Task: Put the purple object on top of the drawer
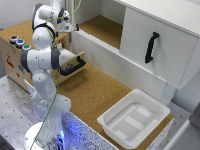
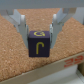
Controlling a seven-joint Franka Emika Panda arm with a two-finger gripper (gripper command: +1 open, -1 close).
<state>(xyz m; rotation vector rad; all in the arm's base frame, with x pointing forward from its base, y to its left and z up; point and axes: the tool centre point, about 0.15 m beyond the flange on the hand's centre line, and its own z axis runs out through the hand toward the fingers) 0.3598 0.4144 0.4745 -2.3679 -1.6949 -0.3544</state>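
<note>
On the exterior view's left I see the plywood box (image 1: 11, 52) with its coloured round buttons (image 1: 19, 41), and the drawer (image 1: 71, 62) with the black bar handle (image 1: 75, 65) standing pulled out. My arm rises in front of the box, the gripper (image 1: 71, 27) above the cork surface (image 1: 95, 92) behind the drawer. In the wrist view the jaws sit closed against both sides of the purple object (image 2: 41, 44), a cube with a yellow mark. Further right: the white tray (image 1: 133, 119) and white cabinet door (image 1: 155, 47).
</note>
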